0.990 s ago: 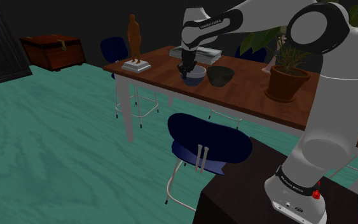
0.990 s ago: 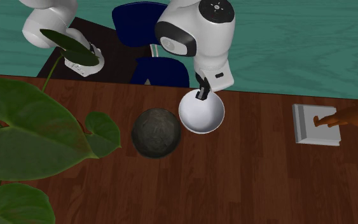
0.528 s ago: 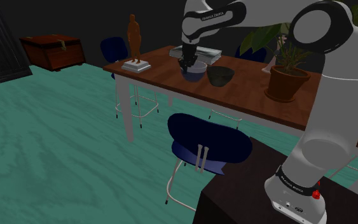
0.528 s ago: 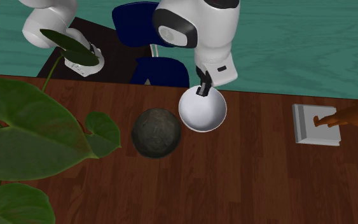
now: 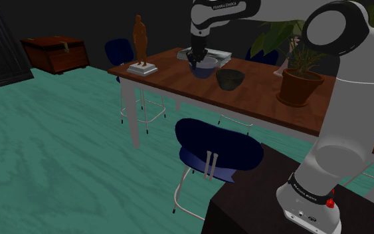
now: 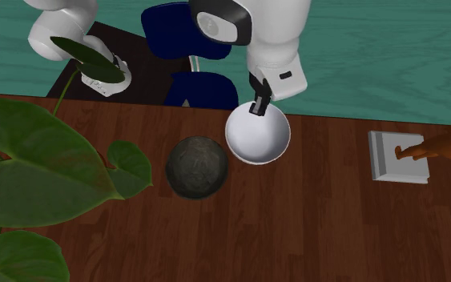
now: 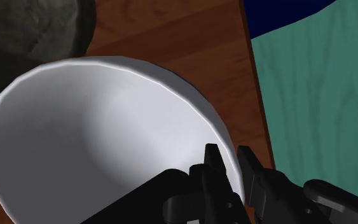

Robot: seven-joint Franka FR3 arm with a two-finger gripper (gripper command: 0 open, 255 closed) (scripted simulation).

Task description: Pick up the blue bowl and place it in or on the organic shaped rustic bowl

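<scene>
One smooth bowl (image 6: 257, 138) in end effector (image 6: 256, 106), rough bowl (image 6: 197, 166) beside, perhaps stone

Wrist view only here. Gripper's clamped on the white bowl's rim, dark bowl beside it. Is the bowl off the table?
Observer: In the shoulder view the bowl looks lifted. Its base is about level with the dark bowl's rim.
Operator: Anything on the dark bowl's far side?
Observer: A potted plant stands on the table beyond it, apart from it.
</scene>
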